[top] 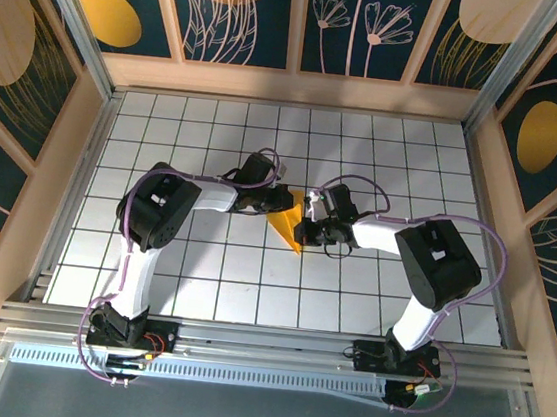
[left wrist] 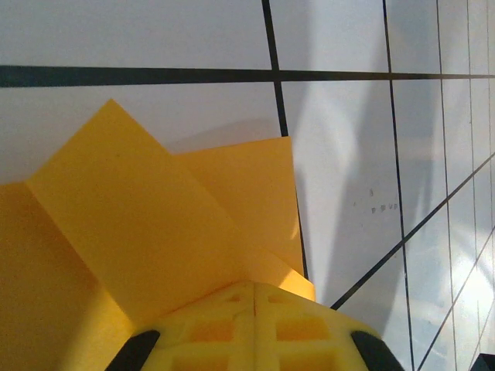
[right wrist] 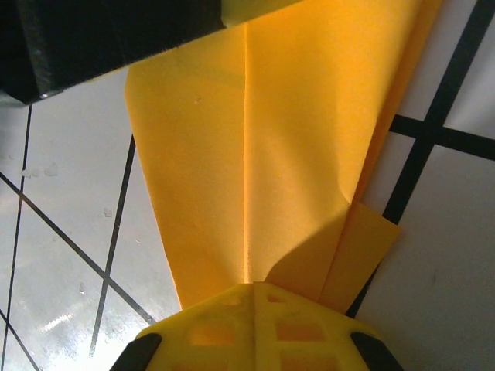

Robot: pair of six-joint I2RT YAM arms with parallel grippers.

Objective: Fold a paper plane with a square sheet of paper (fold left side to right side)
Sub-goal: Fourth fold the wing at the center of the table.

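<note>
Both arms are bent at the elbow, forearms reaching inward and meeting mid-table [top: 190,279]. The part-folded orange paper plane [top: 286,225] lies flat there between them, point toward the bases. The left gripper [top: 276,194] has its fingers [left wrist: 209,328] together, tips on the paper's edge. The right gripper [top: 309,224] fingers [right wrist: 294,325] are also together, tips at the centre crease. Whether either pinches the paper can't be told.

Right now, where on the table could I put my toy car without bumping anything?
Free: the far tile rows along the back wall, and the near tiles between the left arm and right arm. Crowded: the middle, where the left pincer and right pincer meet on the orange paper.
</note>
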